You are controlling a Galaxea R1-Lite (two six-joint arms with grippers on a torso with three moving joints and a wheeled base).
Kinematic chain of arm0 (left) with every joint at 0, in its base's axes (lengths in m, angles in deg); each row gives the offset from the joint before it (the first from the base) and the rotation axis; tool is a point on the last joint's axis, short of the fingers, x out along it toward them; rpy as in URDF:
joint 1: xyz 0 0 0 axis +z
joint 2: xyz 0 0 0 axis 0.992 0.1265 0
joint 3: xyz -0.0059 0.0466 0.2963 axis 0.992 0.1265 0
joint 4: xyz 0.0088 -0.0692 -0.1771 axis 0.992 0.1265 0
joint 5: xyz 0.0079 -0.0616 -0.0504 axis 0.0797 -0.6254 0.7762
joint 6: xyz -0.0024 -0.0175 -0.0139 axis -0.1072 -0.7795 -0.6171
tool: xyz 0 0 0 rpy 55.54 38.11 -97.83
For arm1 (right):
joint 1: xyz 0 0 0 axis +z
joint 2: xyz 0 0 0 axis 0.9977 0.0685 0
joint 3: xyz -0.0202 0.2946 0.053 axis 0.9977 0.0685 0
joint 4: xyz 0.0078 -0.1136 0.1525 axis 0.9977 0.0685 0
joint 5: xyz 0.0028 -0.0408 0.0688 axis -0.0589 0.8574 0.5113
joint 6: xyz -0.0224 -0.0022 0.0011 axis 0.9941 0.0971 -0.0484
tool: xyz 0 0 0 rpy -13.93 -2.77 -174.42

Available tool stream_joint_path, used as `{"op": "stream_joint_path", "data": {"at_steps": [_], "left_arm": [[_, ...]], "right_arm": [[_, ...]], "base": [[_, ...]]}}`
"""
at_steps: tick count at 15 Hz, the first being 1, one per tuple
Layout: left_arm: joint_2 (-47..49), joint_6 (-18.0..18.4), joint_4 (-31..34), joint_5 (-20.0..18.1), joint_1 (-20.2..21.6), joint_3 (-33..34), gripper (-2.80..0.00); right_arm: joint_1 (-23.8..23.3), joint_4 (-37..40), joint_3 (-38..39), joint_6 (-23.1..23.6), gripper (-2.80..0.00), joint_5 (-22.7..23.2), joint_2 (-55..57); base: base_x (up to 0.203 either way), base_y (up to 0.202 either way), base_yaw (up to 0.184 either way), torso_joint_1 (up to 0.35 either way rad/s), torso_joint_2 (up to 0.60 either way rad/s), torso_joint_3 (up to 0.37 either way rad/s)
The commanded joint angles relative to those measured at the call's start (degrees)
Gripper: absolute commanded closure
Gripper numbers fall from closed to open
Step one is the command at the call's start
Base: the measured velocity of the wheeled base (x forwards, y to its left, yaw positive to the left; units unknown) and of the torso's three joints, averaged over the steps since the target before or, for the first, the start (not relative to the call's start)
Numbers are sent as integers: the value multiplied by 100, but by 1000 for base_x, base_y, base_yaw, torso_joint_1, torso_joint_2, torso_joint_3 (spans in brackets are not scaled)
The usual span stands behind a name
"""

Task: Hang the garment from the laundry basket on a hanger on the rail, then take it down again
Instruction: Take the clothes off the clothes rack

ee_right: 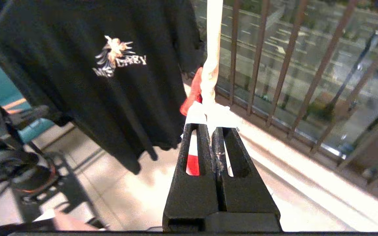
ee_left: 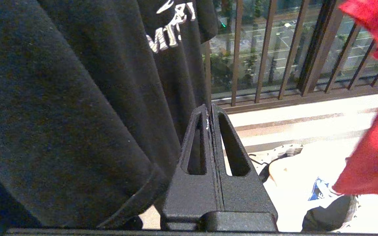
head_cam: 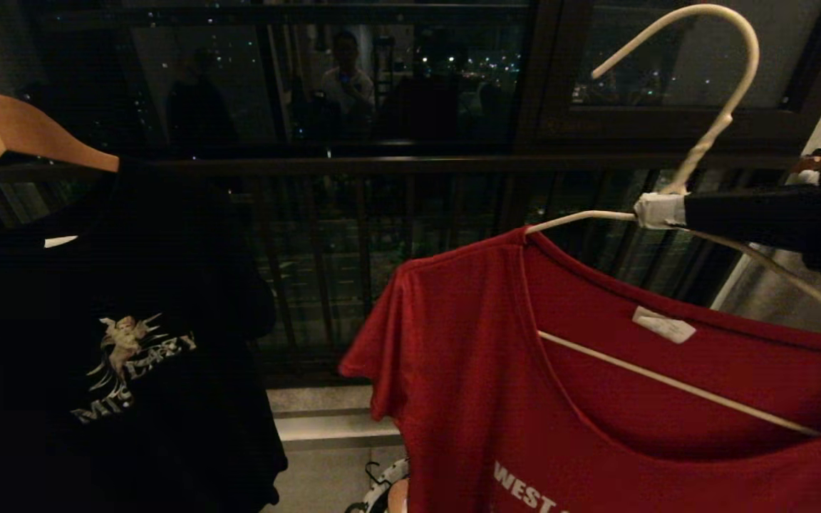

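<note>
Red cotton "WEST COAST" T-shirt (head_cam: 596, 399) (soft, light): carry by thin white wire hanger (head_cam: 695, 153) neck, right gripper (ee_right: 211, 126) clamped there.

Right arm reaches in level from the right side, right gripper (head_cam: 656, 211) with fingers (ee_right: 205, 144) pressed together, pinching something thin at the tips. Left gripper (ee_left: 210, 113) hangs low, fingers closed flat against each other, nothing between them.

head: close, facing dark window | wrists: low, toward metal balcony railing (ee_right: 320, 65) | shared: black printed cotton T-shirt (head_cam: 111, 342)
</note>
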Motion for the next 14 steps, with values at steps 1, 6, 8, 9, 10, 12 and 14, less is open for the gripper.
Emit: {"op": "stream_joint_path", "data": {"at_steps": [1,6,8,9,10,12,14], "left_arm": [[7,2,0,-1,2,9,0],[7,2,0,-1,2,9,0],[7,2,0,-1,-6,17,0],[7,2,0,-1,2,9,0],[7,2,0,-1,2,9,0],[7,2,0,-1,2,9,0],[7,2,0,-1,-4,9,0]], "right_arm": [[-126,-194,34,49,0,62,391],[-938,-1328,404,70,0,872,870],[-1107,-1668,448,81,0,1162,1086],[-1110,-1683,396,74,0,1205,1177],[-1119,-1686,369,63,0,1274,1211],[-1119,-1688,367,72,0,1322,1260],[-1119,-1814,342,56,0,1341,1381]], "base": [[0,0,0,0,0,0],[0,0,0,0,0,0],[0,0,0,0,0,0],[0,0,0,0,0,0],[0,0,0,0,0,0],[0,0,0,0,0,0],[0,0,0,0,0,0]]}}
